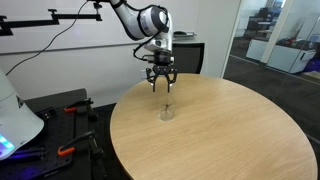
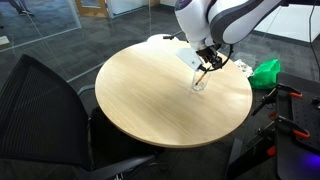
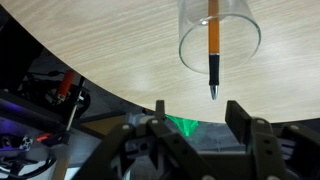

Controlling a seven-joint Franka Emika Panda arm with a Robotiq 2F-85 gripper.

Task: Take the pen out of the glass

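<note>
The clear glass stands upright near the middle of the round wooden table; it also shows in the other exterior view. The pen, orange with a dark tip, stands inside the glass in the wrist view, and its top sticks out above the rim. My gripper hangs just above the glass and pen, fingers open and empty. It also shows in the other exterior view and in the wrist view.
A black chair stands at the table's edge. A green object lies beyond the table near the robot base. Tools with orange handles and a white object sit on a dark bench beside the table.
</note>
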